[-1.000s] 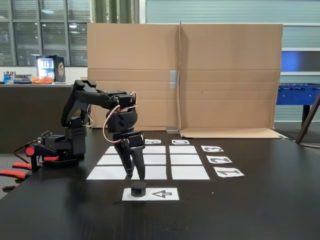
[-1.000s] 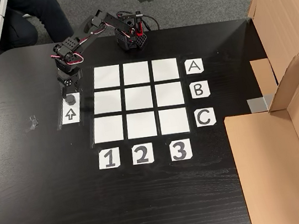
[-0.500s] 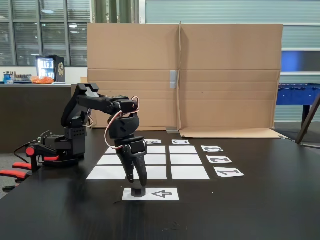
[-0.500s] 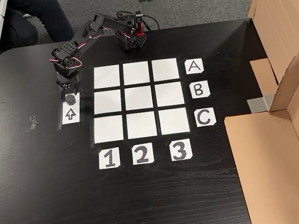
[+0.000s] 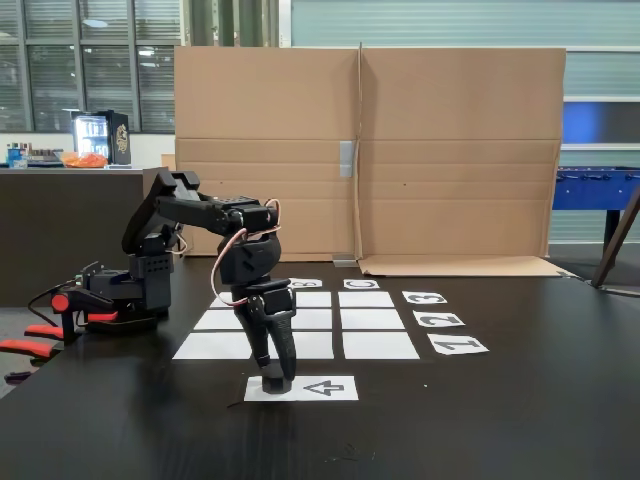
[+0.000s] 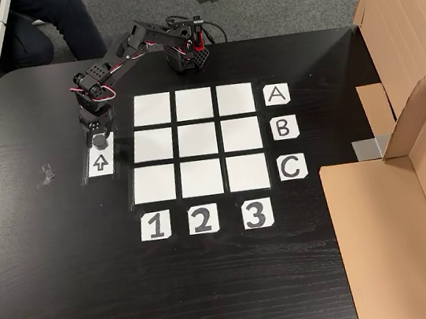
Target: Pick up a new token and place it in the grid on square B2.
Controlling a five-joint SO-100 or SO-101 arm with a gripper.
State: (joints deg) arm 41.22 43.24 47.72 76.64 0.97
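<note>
Fixed view from desk level: the arm reaches forward and down over the black desk (image 5: 520,400). The gripper (image 5: 274,378) points straight down onto the left end of the white arrow strip (image 5: 325,388). The jaws stand around the token (image 5: 276,382), which sits on that strip and is mostly hidden between them; whether they press on it or stand slightly apart cannot be told. The grid (image 5: 345,320) lies just behind the strip, with number cards along its right side.

Fixed view from above: the gripper (image 6: 98,136) sits over the upper end of the arrow strip (image 6: 100,163), left of the grid (image 6: 165,184). The token (image 6: 98,139) shows as a dark round spot at the fingertips. Square B2 (image 6: 198,140) is bare white. Cards A, B, C line the grid's right edge; 1, 2, 3 line its lower edge.
</note>
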